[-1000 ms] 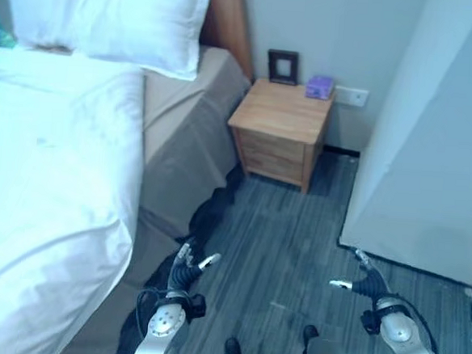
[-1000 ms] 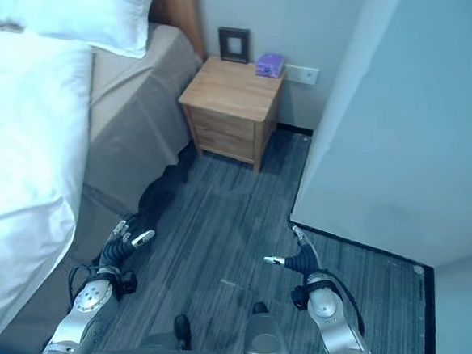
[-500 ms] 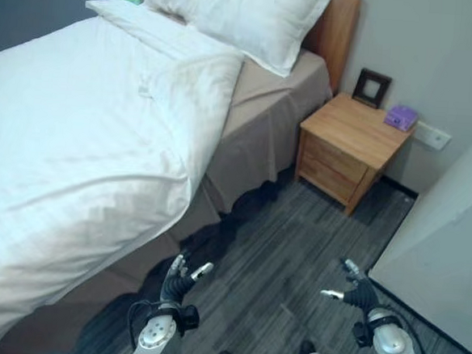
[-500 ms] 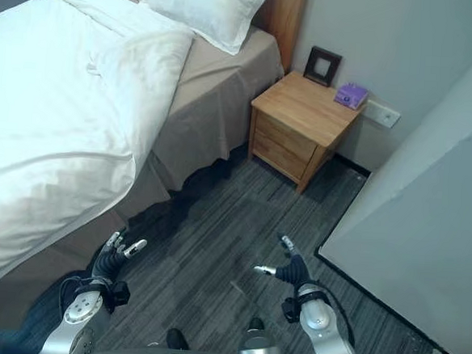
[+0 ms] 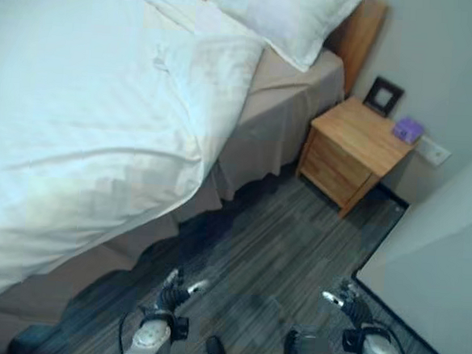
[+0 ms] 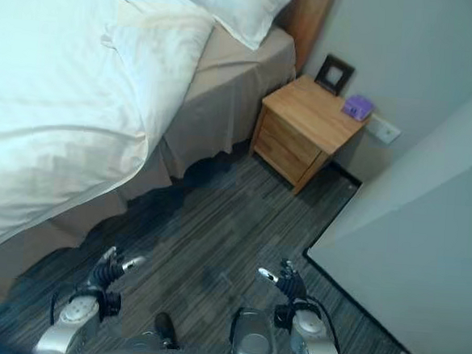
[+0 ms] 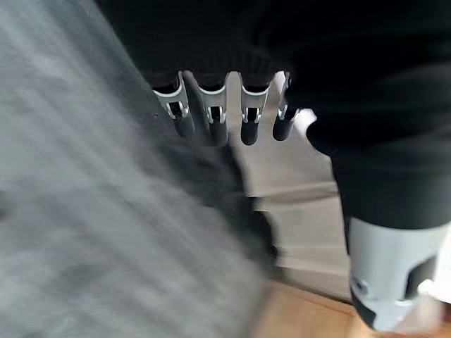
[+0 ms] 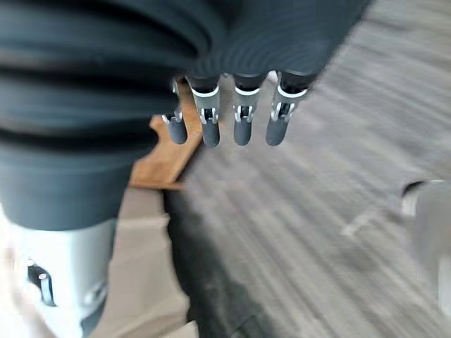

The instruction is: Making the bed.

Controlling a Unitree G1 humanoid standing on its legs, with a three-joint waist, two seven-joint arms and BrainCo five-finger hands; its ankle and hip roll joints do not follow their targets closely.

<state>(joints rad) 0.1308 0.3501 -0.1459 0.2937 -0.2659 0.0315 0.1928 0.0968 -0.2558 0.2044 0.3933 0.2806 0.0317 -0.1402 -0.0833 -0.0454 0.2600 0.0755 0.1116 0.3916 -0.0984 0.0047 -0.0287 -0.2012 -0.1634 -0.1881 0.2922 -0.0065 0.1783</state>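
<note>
Left eye view shows more of the bed (image 5: 247, 137) now, since the camera turned; the white duvet (image 5: 87, 110) hangs crooked; left robot hand (image 5: 173, 290) and right robot hand (image 5: 348, 305) hang spread, holding nothing, so bed-making has not started.

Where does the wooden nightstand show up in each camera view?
Left eye view: nightstand, right of the bed.
Right eye view: same spot, by the bed's head.
Right wrist view: wooden corner past the fingertips, likely it.
Left wrist view: a wood-coloured strip; cannot tell if it is the nightstand.
Shared landmark: the dark picture frame on top.
</note>
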